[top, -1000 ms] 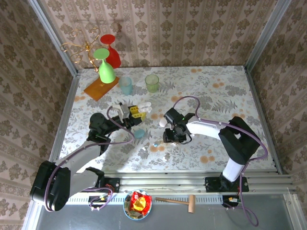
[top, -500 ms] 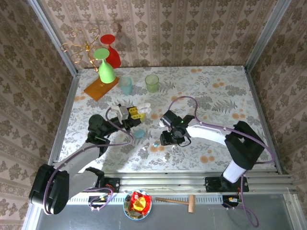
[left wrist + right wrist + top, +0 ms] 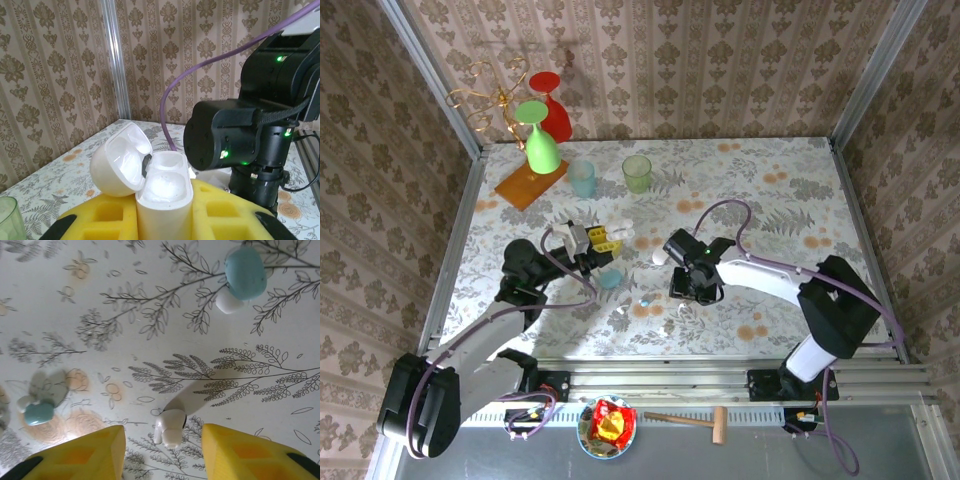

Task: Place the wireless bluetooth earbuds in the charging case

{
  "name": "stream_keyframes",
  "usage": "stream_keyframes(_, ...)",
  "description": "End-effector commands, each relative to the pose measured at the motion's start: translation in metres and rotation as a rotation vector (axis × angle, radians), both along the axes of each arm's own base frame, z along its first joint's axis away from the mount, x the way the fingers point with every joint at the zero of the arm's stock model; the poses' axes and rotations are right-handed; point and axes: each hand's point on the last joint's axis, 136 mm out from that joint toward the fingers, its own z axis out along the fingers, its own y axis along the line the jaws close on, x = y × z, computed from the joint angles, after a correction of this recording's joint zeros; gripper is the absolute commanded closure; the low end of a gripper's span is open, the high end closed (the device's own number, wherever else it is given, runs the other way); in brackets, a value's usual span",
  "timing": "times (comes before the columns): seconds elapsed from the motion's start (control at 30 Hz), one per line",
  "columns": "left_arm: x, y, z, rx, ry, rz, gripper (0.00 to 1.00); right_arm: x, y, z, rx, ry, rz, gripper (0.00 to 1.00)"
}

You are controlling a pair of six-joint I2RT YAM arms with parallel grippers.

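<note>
My left gripper (image 3: 165, 226) is shut on the white charging case (image 3: 164, 192), held upright off the table. Its lid (image 3: 120, 165) is flipped open and its wells look empty. From above, that gripper (image 3: 603, 240) is left of centre. My right gripper (image 3: 162, 434) is open and low over the table. Its yellow fingers (image 3: 95, 450) straddle a white earbud (image 3: 170, 427) without touching it. A pale-blue earbud (image 3: 39, 412) lies further left on the table. From above, the right gripper (image 3: 691, 288) hovers by the white earbud (image 3: 681, 309). The pale-blue earbud (image 3: 645, 300) is to its left.
A light-blue case (image 3: 610, 279) and a white pebble-like case (image 3: 661, 257) lie between the arms. A green cup (image 3: 636, 172), a blue cup (image 3: 582, 178), two upturned wine glasses (image 3: 542, 135) and a wooden block (image 3: 530, 185) stand at the back left. The right arm's black wrist (image 3: 235, 135) is close beside the held case.
My right gripper has shifted a little to the right, and the white earbud now lies between its fingers. The left gripper has kept hold of the open case, almost still.
</note>
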Motion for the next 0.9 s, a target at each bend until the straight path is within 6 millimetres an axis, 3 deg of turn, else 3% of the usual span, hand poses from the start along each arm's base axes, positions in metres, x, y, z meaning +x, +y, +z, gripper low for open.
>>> stream_keyframes(0.0,0.000,0.001,0.002,0.006,-0.031,0.002,1.00,-0.007,-0.002,-0.010,-0.008,0.078,-0.036,0.59)
stream_keyframes(0.6,0.000,0.002,-0.002,0.003,-0.015,0.011,1.00,-0.004,0.008,-0.034,0.014,0.143,-0.028,0.75)
stream_keyframes(0.87,0.000,0.002,-0.002,0.006,-0.010,0.010,1.00,0.003,-0.003,-0.023,-0.012,0.089,-0.020,0.78)
